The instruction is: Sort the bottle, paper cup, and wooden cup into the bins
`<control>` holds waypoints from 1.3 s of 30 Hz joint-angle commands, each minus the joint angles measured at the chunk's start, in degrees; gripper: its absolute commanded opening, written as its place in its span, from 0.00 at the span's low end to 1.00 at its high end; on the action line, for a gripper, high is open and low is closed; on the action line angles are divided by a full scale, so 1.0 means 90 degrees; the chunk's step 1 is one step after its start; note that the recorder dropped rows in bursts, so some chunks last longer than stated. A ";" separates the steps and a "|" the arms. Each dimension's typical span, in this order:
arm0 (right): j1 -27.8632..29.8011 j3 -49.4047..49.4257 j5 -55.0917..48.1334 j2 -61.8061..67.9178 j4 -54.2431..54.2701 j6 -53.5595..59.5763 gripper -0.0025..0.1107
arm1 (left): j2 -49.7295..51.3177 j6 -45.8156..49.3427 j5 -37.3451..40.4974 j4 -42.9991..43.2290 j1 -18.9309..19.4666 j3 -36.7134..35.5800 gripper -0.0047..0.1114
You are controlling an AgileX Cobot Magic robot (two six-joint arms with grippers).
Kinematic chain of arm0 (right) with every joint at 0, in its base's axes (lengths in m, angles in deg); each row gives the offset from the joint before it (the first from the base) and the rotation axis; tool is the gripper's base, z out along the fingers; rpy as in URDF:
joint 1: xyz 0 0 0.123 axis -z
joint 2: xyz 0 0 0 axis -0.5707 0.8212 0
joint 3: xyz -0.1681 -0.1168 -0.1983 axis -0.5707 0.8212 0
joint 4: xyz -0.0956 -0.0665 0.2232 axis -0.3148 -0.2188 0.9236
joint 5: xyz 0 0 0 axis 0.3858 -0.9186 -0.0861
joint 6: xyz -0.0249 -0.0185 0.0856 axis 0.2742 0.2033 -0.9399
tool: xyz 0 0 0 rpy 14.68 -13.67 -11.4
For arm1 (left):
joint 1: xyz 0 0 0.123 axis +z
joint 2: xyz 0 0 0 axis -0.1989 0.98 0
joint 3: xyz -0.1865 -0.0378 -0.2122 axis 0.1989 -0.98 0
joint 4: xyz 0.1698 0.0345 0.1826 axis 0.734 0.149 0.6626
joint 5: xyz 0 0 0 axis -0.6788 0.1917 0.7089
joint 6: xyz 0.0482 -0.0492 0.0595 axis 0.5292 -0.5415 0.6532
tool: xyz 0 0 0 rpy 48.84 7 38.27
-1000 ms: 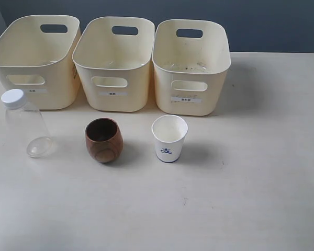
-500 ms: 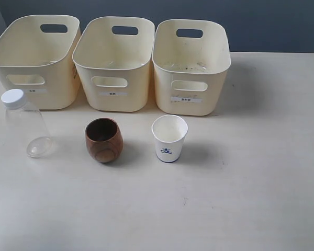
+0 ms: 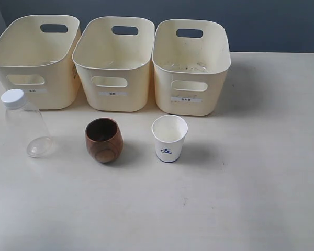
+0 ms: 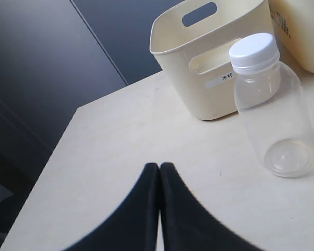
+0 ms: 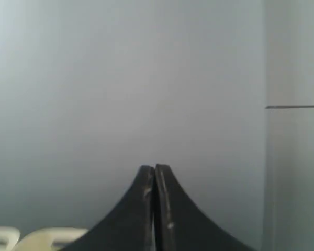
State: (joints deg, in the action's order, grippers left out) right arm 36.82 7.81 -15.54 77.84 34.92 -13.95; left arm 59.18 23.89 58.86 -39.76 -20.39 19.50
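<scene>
Three cream bins stand in a row at the back of the table: left bin [image 3: 36,65], middle bin [image 3: 115,68], right bin [image 3: 191,70]. In front of them stand the clear bottle [image 3: 26,125] with its white cap, the brown wooden cup [image 3: 103,139] and the white paper cup [image 3: 169,137]. Neither arm shows in the exterior view. My left gripper [image 4: 159,166] is shut and empty over the table, apart from the bottle [image 4: 272,110] and the left bin [image 4: 214,57]. Shut as well, my right gripper [image 5: 155,167] holds nothing and faces a grey wall.
The pale table [image 3: 240,198] stretches wide in front of and to the right of the cups. Its left edge [image 4: 63,136] runs beside a dark wall in the left wrist view. A sliver of cream bin rim [image 5: 47,238] shows low in the right wrist view.
</scene>
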 commanded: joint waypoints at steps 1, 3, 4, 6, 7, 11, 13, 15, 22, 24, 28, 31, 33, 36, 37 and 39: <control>-0.0524 -0.0784 -0.2153 0.1321 0.2671 0.3740 0.03 | -0.0021 -0.0038 -0.0036 -0.0026 -0.0034 -0.0010 0.04; -0.0689 -0.0978 -0.3077 0.1893 0.3462 0.4597 0.03 | -0.0021 -0.0038 -0.0036 -0.0026 -0.0034 -0.0010 0.04; -0.0777 -0.1042 -0.3402 0.2193 0.3735 0.4837 0.03 | -0.0021 -0.0038 -0.0036 -0.0026 -0.0034 -0.0010 0.04; -0.0992 -0.1071 -0.3761 0.2785 0.3883 0.5230 0.03 | -0.0021 -0.0038 -0.0036 -0.0026 -0.0034 -0.0010 0.04; -0.1136 -0.1071 -0.3886 0.3058 0.3865 0.5378 0.03 | -0.0021 -0.0038 -0.0036 -0.0026 -0.0034 -0.0010 0.04; -0.2437 -0.1071 -0.3602 0.4505 0.3548 0.5829 0.03 | -0.0021 -0.0038 -0.0036 -0.0026 -0.0034 -0.0010 0.04; -0.3279 -0.1071 -0.2867 0.5148 0.3195 0.5955 0.03 | -0.0021 -0.0038 -0.0036 -0.0026 -0.0034 -0.0010 0.04; -0.4005 -0.1071 -0.2245 0.5702 0.2563 0.5938 0.03 | -0.0021 -0.0038 -0.0036 -0.0026 -0.0034 -0.0010 0.04; -0.4632 -0.1071 -0.1702 0.7132 0.2472 0.5808 0.45 | -0.0021 -0.0038 -0.0036 -0.0026 -0.0034 -0.0010 0.04; -0.4632 -0.1071 -0.1414 0.7360 0.2588 0.5749 0.57 | -0.0021 -0.0038 -0.0036 -0.0026 -0.0034 -0.0010 0.04; -0.4684 -0.1071 -0.1448 0.7633 0.2555 0.5766 0.53 | -0.0021 -0.0038 -0.0036 -0.0026 -0.0034 -0.0010 0.04; -0.4746 -0.1071 -0.1420 0.7839 0.2498 0.5798 0.53 | -0.0021 -0.0038 -0.0036 -0.0026 -0.0034 -0.0010 0.04; -0.4812 -0.1071 -0.1345 0.7962 0.2498 0.5859 0.53 | -0.0021 -0.0038 -0.0036 -0.0026 -0.0034 -0.0010 0.04; -0.4887 -0.1071 -0.1202 0.8111 0.2494 0.5859 0.53 | -0.0021 -0.0038 -0.0036 -0.0026 -0.0034 -0.0010 0.04; -0.4902 -0.1071 -0.1169 0.8162 0.2469 0.5859 0.53 | -0.0021 -0.0038 -0.0036 -0.0026 -0.0034 -0.0010 0.04; -0.4902 -0.1071 -0.1105 0.8233 0.2469 0.5859 0.53 | -0.0021 -0.0038 -0.0036 -0.0026 -0.0034 -0.0010 0.04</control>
State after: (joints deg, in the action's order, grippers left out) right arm -7.16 -1.60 -26.52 151.38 57.48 38.24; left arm 59.18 23.89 58.86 -39.76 -20.39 19.50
